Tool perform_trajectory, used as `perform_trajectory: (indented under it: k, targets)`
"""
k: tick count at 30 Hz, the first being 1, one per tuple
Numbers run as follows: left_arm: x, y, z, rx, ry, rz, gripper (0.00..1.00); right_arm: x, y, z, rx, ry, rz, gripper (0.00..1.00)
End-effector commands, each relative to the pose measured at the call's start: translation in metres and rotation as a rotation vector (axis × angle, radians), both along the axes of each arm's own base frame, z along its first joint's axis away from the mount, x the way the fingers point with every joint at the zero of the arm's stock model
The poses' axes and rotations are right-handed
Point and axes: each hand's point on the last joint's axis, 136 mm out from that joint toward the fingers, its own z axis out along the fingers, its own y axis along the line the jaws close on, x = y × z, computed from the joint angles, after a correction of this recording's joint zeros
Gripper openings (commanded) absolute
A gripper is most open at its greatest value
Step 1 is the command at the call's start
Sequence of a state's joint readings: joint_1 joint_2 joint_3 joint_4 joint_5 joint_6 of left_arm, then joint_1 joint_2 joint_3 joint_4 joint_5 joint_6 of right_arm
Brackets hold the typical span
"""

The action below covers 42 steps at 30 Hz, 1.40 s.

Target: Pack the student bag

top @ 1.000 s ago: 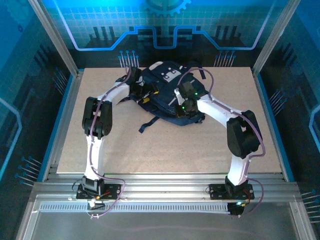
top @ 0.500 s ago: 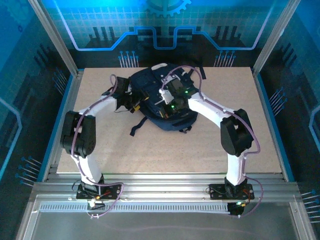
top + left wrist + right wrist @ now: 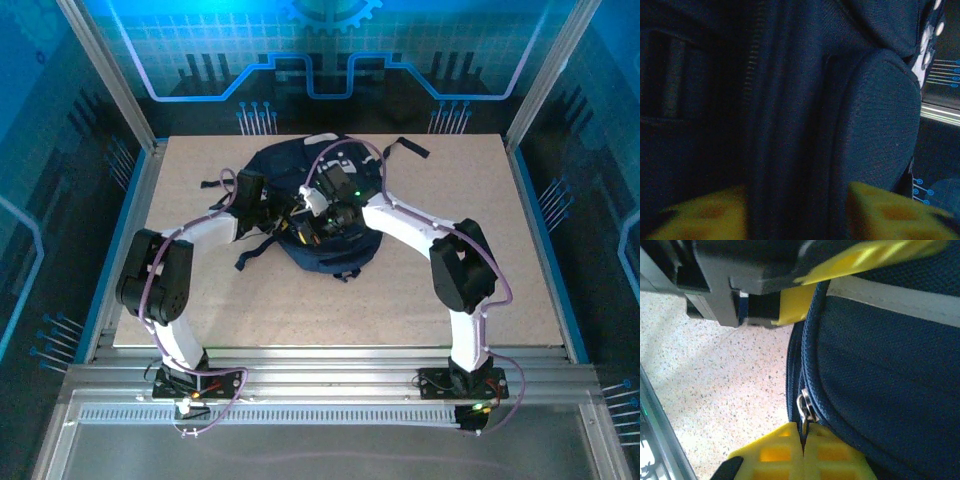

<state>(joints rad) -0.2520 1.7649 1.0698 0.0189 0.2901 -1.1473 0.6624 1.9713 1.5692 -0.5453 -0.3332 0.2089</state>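
One student bag lies on the far middle of the table. Its long axis runs from the far edge towards the arms, leaning slightly right at the near end. The end with the light grey patches points away from the arms. It is a soft, slumped, rounded heap of dark navy woven fabric, coarse-meshed close up, with a flat light grey stripe across one panel. Black straps lie flat on the board, one to the near left and another to the far right.

The right gripper has its yellow, waffle-patterned fingers pressed together on the small metal zipper pull, which hangs from the zip along the bag's curved edge. The left gripper sits at the bag's left side. A thick padded fold of the navy cloth fills the narrow gap between its yellow fingers, which lie against it on both sides. The table is a pale, speckled, matte board.
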Motion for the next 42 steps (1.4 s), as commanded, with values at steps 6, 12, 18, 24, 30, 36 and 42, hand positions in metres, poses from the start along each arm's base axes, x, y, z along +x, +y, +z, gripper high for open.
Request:
perform_trajectory:
  k: [6, 12, 18, 24, 30, 36, 42]
  targets:
    - [0.007, -0.005, 0.002, -0.062, -0.082, -0.045, 0.00, -0.047, -0.041, -0.019, -0.113, 0.052, 0.072, 0.00]
    - [-0.002, 0.007, 0.011, 0.022, -0.090, -0.138, 0.00, -0.037, -0.106, -0.035, -0.231, 0.053, -0.018, 0.00]
    - [-0.009, 0.000, 0.022, 0.033, -0.103, -0.262, 0.00, -0.008, -0.156, -0.038, -0.396, -0.025, -0.101, 0.00]
    - [-0.017, 0.011, 0.022, 0.105, -0.075, -0.391, 0.00, 0.020, -0.208, -0.035, -0.570, -0.102, -0.145, 0.00]
    - [-0.019, 0.023, 0.020, 0.129, -0.059, -0.502, 0.00, 0.041, -0.216, -0.034, -0.627, -0.235, 0.010, 0.00]
    - [-0.020, 0.022, 0.016, 0.158, -0.054, -0.580, 0.00, 0.067, -0.222, -0.046, -0.622, -0.360, 0.243, 0.00]
    - [-0.021, 0.024, 0.016, 0.175, -0.048, -0.646, 0.00, 0.125, -0.225, -0.039, -0.634, -0.521, 0.301, 0.00]
